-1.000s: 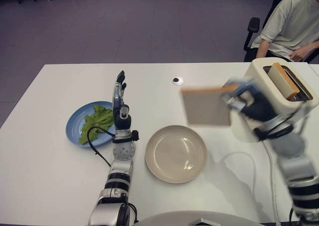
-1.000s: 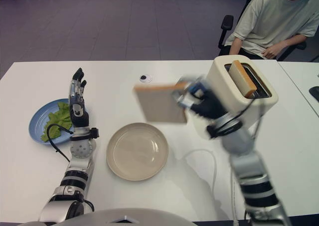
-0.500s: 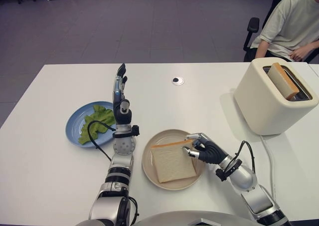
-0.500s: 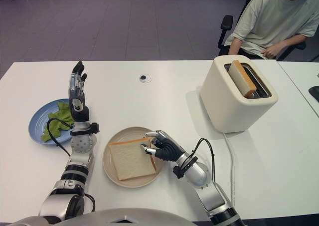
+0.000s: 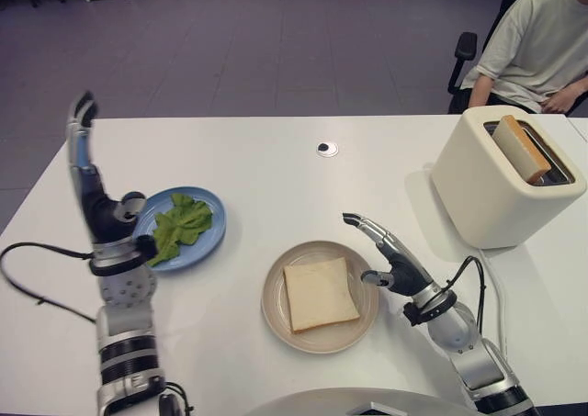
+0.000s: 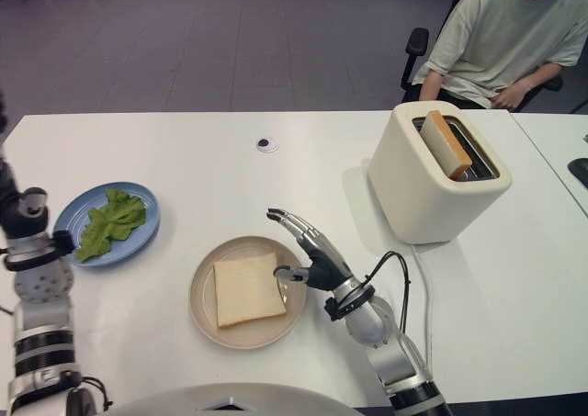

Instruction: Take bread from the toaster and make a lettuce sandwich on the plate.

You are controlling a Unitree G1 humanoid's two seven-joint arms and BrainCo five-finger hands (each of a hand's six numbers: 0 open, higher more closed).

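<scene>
one bread slice (image 5: 320,293) lies flat on the beige plate (image 5: 317,341), near the table (image 5: 276,168) front edge. r. hand (image 5: 386,255) sits just beside the plate's right rim, fingers spread, empty. l. hand (image 5: 94,185) is raised by the left edge, fingers straight, holding nothing. lettuce (image 5: 182,225) is on the blue plate (image 5: 207,243) beside it. toaster (image 5: 487,200) at the right edge holds another slice (image 5: 522,148), prob. bread too.

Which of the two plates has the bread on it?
The beige plate near the right hand holds the bread slice; the blue plate holds lettuce.
</scene>
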